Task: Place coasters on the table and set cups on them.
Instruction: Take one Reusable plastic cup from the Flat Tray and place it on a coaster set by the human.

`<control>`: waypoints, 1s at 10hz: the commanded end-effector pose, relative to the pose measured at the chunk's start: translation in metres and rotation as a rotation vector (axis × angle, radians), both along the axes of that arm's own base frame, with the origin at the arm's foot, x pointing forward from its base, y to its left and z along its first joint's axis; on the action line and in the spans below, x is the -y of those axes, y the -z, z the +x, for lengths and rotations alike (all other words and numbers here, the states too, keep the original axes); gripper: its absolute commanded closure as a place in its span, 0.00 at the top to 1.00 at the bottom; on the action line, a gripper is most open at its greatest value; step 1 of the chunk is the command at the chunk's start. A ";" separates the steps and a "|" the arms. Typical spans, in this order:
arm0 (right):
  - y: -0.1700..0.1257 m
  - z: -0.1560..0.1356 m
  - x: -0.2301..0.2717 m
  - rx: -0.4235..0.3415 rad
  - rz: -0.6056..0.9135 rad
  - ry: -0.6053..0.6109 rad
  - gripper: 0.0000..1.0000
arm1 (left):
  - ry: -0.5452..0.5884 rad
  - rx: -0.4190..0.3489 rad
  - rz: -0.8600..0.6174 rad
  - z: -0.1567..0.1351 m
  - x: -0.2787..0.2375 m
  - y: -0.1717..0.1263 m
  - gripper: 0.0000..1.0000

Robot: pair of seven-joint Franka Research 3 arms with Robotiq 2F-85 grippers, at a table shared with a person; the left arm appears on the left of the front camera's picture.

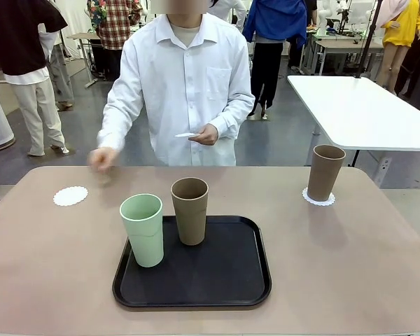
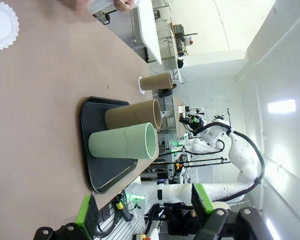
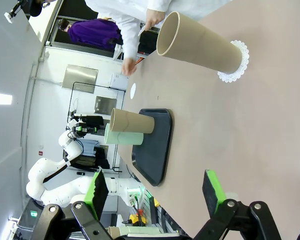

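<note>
On the beige table (image 1: 336, 266), a black tray (image 1: 224, 273) holds a mint green cup (image 1: 143, 229) and a tan cup (image 1: 190, 211). Another tan cup (image 1: 325, 173) stands upright on a lacy white coaster (image 1: 318, 198) at the right. A bare coaster (image 1: 71, 196) lies at the far left. The person holds a third coaster (image 1: 187, 135) in one hand above the far edge. My left gripper (image 2: 145, 210) is open, back from the mint cup (image 2: 122, 142). My right gripper (image 3: 156, 195) is open, short of the tan cup (image 3: 197, 47) on its coaster (image 3: 235, 67).
The person's other hand (image 1: 101, 159) hovers, blurred, above the far left of the table near the bare coaster. A white table (image 1: 364, 112) stands behind at the right. Bare tabletop lies right of the tray and along the far middle.
</note>
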State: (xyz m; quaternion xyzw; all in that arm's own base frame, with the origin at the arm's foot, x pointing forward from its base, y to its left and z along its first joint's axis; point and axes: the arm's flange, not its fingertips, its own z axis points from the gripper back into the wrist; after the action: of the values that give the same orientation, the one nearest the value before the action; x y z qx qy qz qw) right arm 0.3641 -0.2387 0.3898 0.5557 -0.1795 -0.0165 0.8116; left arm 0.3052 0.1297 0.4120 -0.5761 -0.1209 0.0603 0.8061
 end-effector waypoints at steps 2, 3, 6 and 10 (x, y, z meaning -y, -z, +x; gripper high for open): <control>0.001 0.001 -0.001 0.005 0.003 0.011 1.00 | 0.002 0.012 -0.007 -0.001 -0.001 -0.001 1.00; 0.001 0.001 -0.001 0.005 0.003 0.011 1.00 | 0.002 0.012 -0.007 -0.001 -0.001 -0.001 1.00; 0.001 0.001 -0.001 0.005 0.003 0.011 1.00 | 0.000 0.000 0.000 0.000 0.000 0.000 1.00; 0.001 0.001 -0.001 0.005 0.003 0.011 1.00 | 0.320 0.425 0.543 0.028 0.027 -0.075 1.00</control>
State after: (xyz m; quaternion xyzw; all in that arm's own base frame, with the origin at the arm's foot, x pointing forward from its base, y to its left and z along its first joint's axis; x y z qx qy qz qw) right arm 0.3643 -0.2385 0.3896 0.5557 -0.1792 -0.0165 0.8117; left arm 0.3297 0.1129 0.4744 -0.4423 -0.1651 -0.1188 0.8735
